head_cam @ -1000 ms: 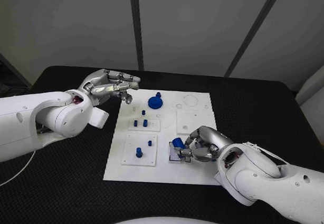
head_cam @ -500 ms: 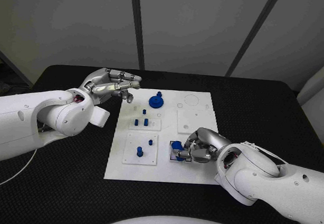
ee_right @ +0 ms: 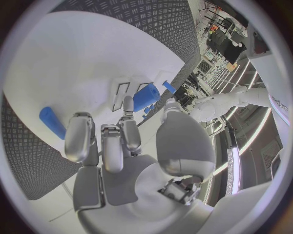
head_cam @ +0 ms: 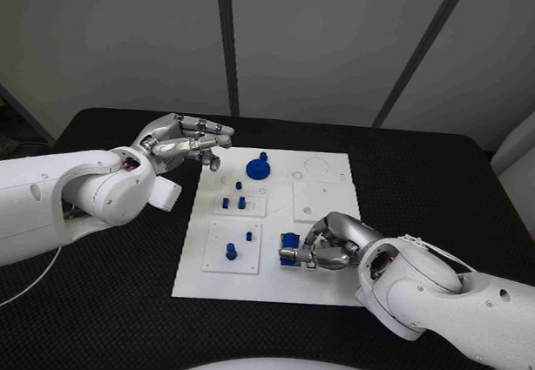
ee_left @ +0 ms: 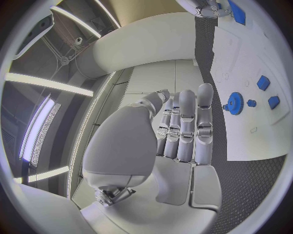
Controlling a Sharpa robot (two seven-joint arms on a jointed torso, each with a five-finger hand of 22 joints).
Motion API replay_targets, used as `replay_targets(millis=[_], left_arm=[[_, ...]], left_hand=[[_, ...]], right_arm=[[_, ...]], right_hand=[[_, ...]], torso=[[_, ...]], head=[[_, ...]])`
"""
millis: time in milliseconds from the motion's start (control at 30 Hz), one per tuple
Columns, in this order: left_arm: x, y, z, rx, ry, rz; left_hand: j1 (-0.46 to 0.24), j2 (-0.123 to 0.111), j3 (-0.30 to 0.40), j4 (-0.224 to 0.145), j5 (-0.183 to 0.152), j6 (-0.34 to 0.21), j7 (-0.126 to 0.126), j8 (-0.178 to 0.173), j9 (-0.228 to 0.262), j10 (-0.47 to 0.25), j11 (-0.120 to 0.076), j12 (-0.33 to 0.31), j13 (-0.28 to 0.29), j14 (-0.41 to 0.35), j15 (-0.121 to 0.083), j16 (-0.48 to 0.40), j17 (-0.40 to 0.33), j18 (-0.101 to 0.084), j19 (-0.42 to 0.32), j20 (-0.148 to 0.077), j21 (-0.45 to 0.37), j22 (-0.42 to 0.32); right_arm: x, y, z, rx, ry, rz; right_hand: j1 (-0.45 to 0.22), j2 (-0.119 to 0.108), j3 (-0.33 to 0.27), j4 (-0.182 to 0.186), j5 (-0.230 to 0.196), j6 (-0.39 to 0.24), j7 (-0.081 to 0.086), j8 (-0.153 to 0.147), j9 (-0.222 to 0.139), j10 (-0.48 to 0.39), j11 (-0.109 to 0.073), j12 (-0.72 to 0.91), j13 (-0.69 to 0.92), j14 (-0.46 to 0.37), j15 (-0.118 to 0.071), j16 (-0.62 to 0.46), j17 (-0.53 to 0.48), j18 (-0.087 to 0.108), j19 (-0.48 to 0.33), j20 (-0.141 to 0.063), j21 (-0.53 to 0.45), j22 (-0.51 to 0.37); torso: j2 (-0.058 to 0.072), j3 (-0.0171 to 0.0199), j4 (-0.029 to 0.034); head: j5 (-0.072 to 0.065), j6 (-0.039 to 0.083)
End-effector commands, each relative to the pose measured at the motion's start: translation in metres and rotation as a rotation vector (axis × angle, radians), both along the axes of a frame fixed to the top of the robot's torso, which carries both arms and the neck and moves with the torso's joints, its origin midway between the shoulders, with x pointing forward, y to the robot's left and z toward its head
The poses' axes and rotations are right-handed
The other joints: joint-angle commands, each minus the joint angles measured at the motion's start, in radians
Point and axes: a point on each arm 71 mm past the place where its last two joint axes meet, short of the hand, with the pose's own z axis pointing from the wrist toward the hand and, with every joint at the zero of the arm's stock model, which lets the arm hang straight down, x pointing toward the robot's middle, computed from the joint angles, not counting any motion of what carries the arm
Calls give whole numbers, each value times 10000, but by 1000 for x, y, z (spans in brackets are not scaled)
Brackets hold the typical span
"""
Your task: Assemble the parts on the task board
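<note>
A white task board (head_cam: 321,290) is seen mid-desk on the black desk (head_cam: 469,185). The right hand (head_cam: 325,247) is lowered onto the board's near-right area, fingers curled just at a blue part (head_cam: 291,241), which lies in its outlined place; judged as the seating step, the part being already set down there and the hand letting go. In the right wrist view the same blue part (ee_right: 145,96) is seen past the fingertips (ee_right: 128,105), and a loose blue cylinder (ee_right: 52,122) is lying on the board close by. The left hand (head_cam: 186,141) is held above the desk just off the board's far-left edge, fingers curled loosely inward with nothing in them, probably parked clear so the board is not blocked. A blue gear (head_cam: 258,168) is already seated at the far side of the board, with small blue pegs (head_cam: 233,203) standing in the left plates, so the assembly is judged partly done.
</note>
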Motion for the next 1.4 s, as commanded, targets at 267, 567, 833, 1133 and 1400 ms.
replay_targets(millis=[267,567,833,1133,1400], left_arm=[[0,0,1,-47,31,-62],[0,0,0,-39,47,-60],[0,0,0,-31,56,-49],[0,1,0,-25,55,-29],[0,2,0,-20,34,1]], left_hand=[[-12,90,-49,-39,-27,-75,37,24,-12,-92,-1,21,7,-66,15,-43,-21,131,-16,28,-63,-23],[-1,100,-44,-46,-25,-83,42,21,-13,-98,2,24,7,-66,16,-43,-23,131,-14,28,-65,-25],[7,112,-40,-50,-24,-92,49,18,-13,-107,8,28,7,-67,19,-42,-25,130,-11,29,-67,-29],[7,112,-40,-50,-24,-92,49,18,-13,-107,8,28,7,-67,19,-42,-25,130,-11,29,-67,-29],[7,112,-40,-50,-24,-92,49,18,-13,-107,8,28,7,-67,19,-42,-25,130,-11,29,-67,-29]], right_arm=[[-3,1,6,343,-297,242],[-3,-3,6,198,-403,236],[-2,-4,6,142,-499,217],[-3,-9,12,626,-1023,94],[-10,-30,21,1110,-1206,-45]], right_hand=[[1767,820,760,-212,1763,-17,-74,70,248,119,-48,138,360,1040,-38,40,2631,-90,5,-47,13,88],[3381,982,1083,-811,2014,29,-148,70,328,170,-128,179,447,1040,-102,40,2631,-101,38,-107,37,137],[3574,987,1079,-863,1969,69,-164,75,345,198,-142,211,487,1040,-113,40,2631,-105,49,-117,45,154],[4029,905,980,-994,1183,23,-118,-37,338,183,-112,158,483,1040,-98,40,2631,-97,18,-117,4,119],[3968,1045,923,-791,1100,-18,-65,-169,288,158,-61,109,467,1040,-50,40,2631,-93,5,-73,-15,107]], torso=[[-5,9,-12],[-8,4,9],[-4,1,-8],[-5,5,-17],[-26,0,-27]], head=[[9,-37],[1,-58],[12,-43],[-6,-61],[-42,-45]])
